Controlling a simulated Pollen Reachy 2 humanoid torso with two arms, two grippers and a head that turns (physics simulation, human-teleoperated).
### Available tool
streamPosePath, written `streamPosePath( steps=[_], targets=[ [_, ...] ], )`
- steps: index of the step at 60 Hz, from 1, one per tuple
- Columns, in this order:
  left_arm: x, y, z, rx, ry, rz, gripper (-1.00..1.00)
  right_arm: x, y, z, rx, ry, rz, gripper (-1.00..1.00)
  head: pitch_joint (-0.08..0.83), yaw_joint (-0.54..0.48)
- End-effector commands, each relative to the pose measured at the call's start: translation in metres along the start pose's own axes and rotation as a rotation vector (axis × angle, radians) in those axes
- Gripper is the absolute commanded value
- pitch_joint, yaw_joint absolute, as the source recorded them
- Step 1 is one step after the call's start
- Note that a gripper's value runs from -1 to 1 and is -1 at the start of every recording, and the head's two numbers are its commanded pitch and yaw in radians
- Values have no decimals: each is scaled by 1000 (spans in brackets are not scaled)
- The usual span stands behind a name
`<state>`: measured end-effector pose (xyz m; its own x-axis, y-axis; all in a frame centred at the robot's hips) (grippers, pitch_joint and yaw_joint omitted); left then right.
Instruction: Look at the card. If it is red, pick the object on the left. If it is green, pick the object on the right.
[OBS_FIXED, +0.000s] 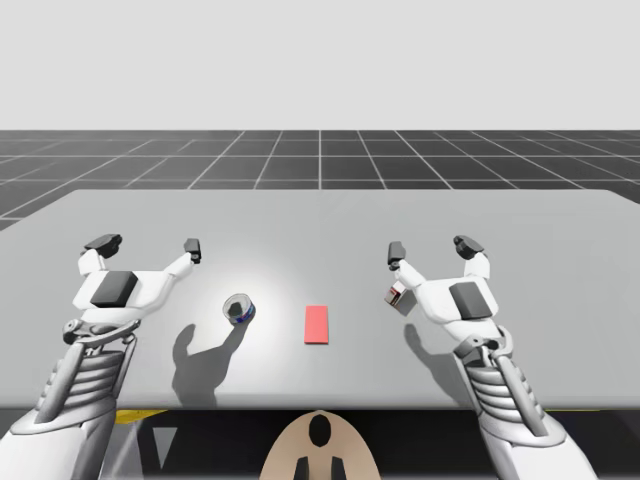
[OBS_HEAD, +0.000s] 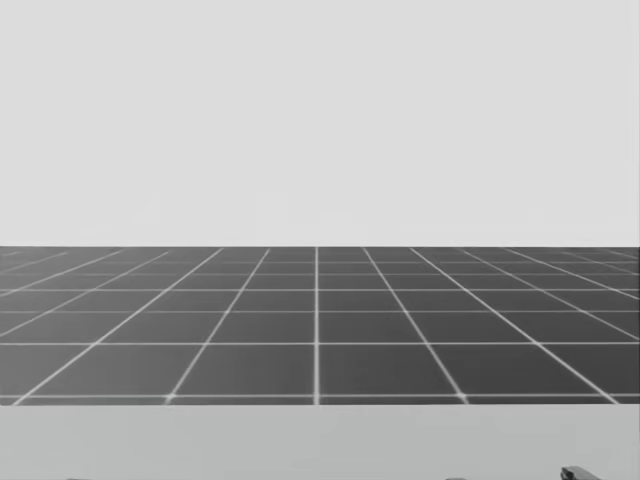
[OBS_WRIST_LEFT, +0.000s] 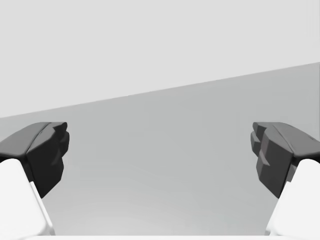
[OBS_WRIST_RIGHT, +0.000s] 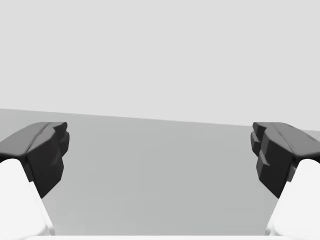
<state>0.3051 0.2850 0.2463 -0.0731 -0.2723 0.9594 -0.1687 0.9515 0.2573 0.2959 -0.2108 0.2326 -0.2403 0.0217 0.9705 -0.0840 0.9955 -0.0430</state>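
Red card (OBS_FIXED: 317, 325) at frame centre, silver-blue round can (OBS_FIXED: 239, 309) just left of it on tabletop (OBS_FIXED: 320, 220). Spread wide and empty: left pincer (OBS_FIXED: 148, 245), right pincer (OBS_FIXED: 430, 247). Risk: knocking can over through off-centre approach.

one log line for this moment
card: flat red card | target: small blue and silver can left of it, untouched | left gripper: open | right gripper: open

Grey table (OBS_FIXED: 320, 215) spanned the lower half of the high view, flat and matte. Behind it, a dark floor (OBS_FIXED: 320, 155) with a white grid ran as a band across mid-frame, with a plain pale-grey backdrop (OBS_FIXED: 320, 60) above. A small yellow patch (OBS_FIXED: 130, 412) sat under the table's near edge, lower left; couldn't tell what it was
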Motion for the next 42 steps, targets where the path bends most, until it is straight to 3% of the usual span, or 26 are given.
streamPosePath(
  steps=[1,11,26,42],
  targets=[
    [0,0,0,0,-1,-1,-1000,-2,4,2,-11,-4,-9,-1000,-40,-7],
    [0,0,0,1,-2,0,-1000,-2,5,1,8,-8,-10,-1000,12,-7],
    [1,-1,1,-1,-5,-5,-1000,-4,4,0,2,-5,10,-1000,254,-23],
    [0,-2,1,-6,-10,-12,-1000,-7,5,-1,5,4,21,-1000,433,-19]
  ],
)
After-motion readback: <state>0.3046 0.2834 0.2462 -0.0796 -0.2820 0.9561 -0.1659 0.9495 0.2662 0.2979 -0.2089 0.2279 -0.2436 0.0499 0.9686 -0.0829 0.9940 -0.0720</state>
